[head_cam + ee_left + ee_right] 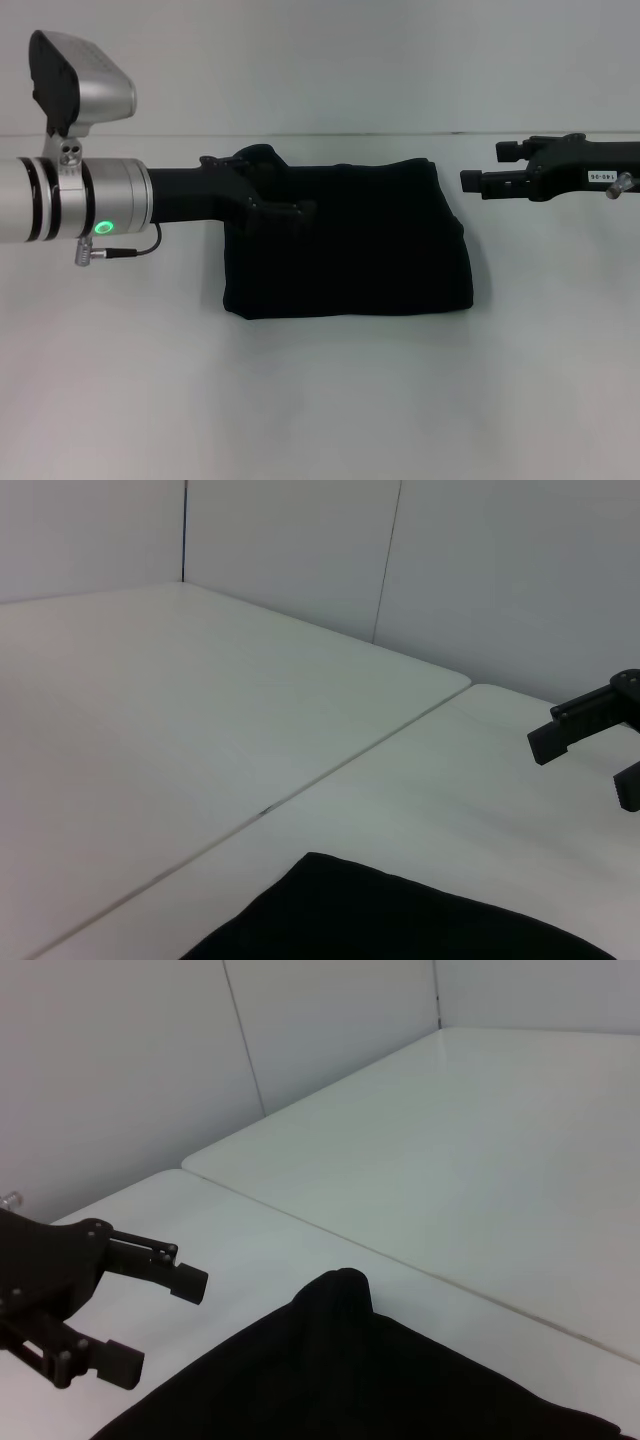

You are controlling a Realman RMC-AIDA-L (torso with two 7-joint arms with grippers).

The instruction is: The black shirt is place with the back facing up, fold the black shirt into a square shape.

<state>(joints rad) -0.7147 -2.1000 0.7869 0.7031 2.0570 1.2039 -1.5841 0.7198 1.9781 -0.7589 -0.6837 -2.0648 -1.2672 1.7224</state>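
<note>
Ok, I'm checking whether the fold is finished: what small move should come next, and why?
Probably draw the left claw back off the black shirt. The shirt lies as a compact, roughly square bundle. Both claws are open and hold nothing, and the right claw is clear of the shirt at its side.

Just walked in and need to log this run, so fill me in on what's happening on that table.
A two-armed robot is folding the black shirt on the white table. The shirt already lies as a compact, roughly square bundle. The left gripper reaches in over the bundle's far left corner, where a small bump of cloth sticks up. The right gripper hangs open just off the shirt's right edge, holding nothing.
</note>
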